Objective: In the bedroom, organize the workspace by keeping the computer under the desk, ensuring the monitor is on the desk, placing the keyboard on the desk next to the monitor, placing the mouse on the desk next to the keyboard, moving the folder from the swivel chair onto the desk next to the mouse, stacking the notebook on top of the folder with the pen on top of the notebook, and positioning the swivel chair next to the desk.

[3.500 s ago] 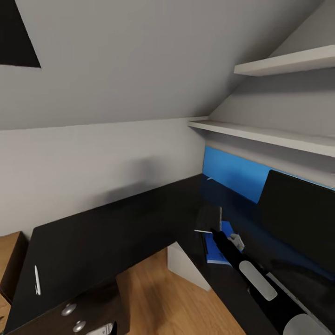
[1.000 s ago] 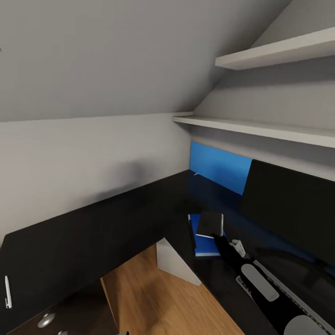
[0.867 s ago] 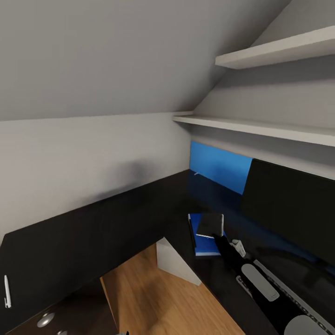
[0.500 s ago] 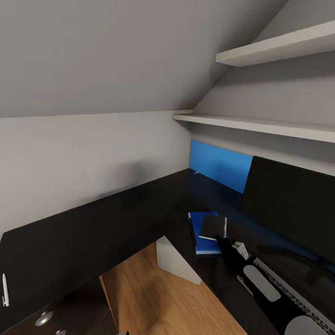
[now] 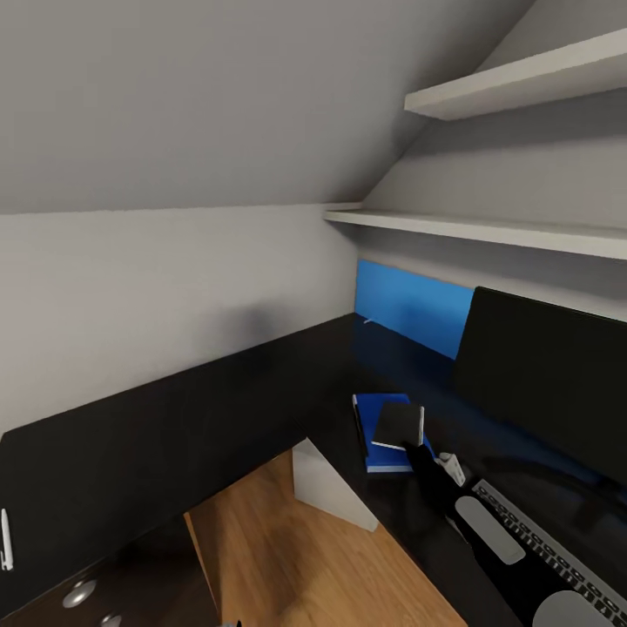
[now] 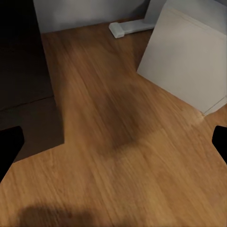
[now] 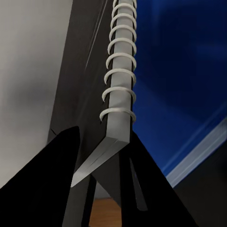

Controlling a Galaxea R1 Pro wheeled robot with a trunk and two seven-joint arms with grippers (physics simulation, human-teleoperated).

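One arm, the right, stretched forward | right end effector (image 7: 101,156) clamps notebook (image 5: 399,424) above folder (image 5: 373,435) on desk (image 5: 174,427)

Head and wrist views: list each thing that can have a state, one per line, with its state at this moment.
notebook: closed, gripped at one edge, held tilted over the folder.
folder: closed, flat on the desk.
right gripper: shut on the notebook.
left gripper: open, empty, above the wooden floor.
monitor: upright, screen dark.
pen: lying on the desk, far from the folder.
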